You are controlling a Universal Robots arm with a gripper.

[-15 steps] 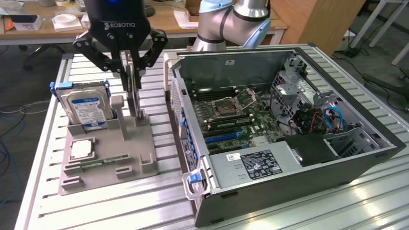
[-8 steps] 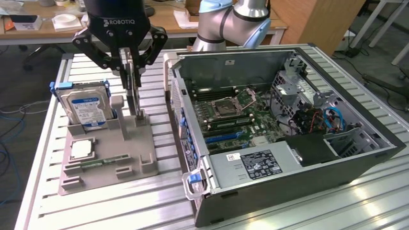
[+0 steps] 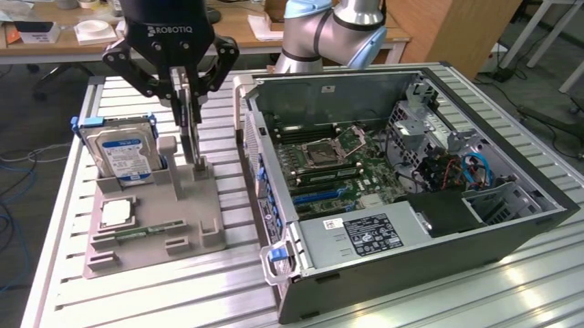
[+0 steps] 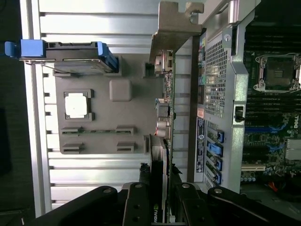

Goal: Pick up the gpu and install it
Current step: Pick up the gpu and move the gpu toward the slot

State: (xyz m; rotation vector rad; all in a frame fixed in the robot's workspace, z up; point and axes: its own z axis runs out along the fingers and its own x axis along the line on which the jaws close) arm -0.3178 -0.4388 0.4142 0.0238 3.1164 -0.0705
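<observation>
A wooden desk [image 3: 64,42] stood at eleven o'clock, a wooden cabinet [image 3: 447,29] at one, grey floor [image 3: 548,102] at two.

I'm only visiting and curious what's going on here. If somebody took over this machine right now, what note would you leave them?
Gripper: shut on the graphics card, holding it by its upper part.
Graphics card: upright, lower edge raised clear of the grey holder, above the table beside the open computer case.
Done: card grasped.
Left: card not yet fitted into the case.
</observation>
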